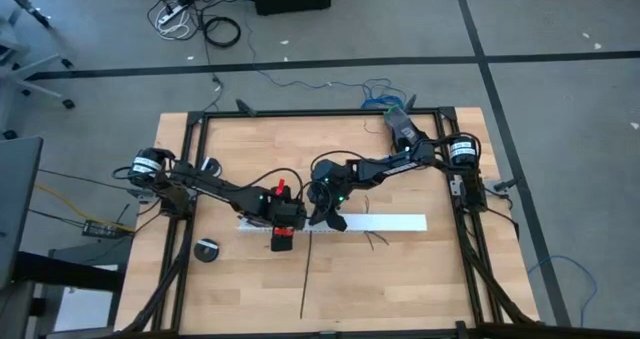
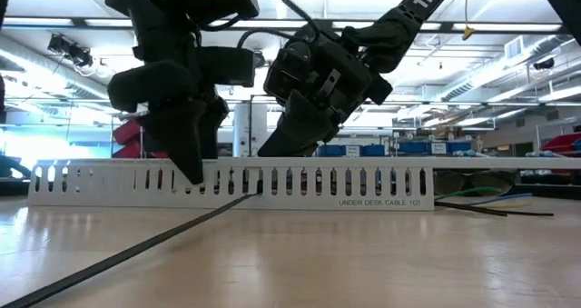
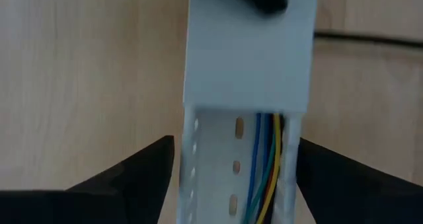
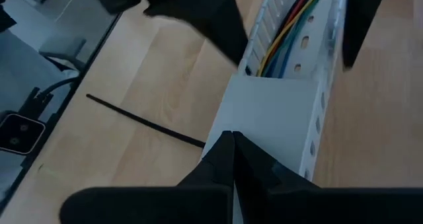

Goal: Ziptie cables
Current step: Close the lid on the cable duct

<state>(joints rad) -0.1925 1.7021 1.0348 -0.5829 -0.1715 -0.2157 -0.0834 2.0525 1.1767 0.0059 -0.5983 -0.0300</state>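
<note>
From the high view I have both claws at the middle of the worktop point(image 1: 400, 279), the left claw point(image 1: 282, 229) over the left part of the white slotted channel point(image 1: 390, 222) and the right claw point(image 1: 328, 217) beside it; the ziptie point(image 1: 306, 271) lies below centre, running down from the channel, gripped by nothing. In the low view the ziptie point(image 2: 136, 244) slants from lower left to the channel wall, so a careless nudge could skid it away. My left wrist view shows my fingers spread wide astride the channel, holding nothing, the cables point(image 3: 268, 164) lying inside; closing here could pinch the channel wall instead. In the right wrist view the right fingers point(image 4: 228, 164) are pressed shut, empty, bearing on the channel cover point(image 4: 271, 125); if that slips, the channel may shift.
</note>
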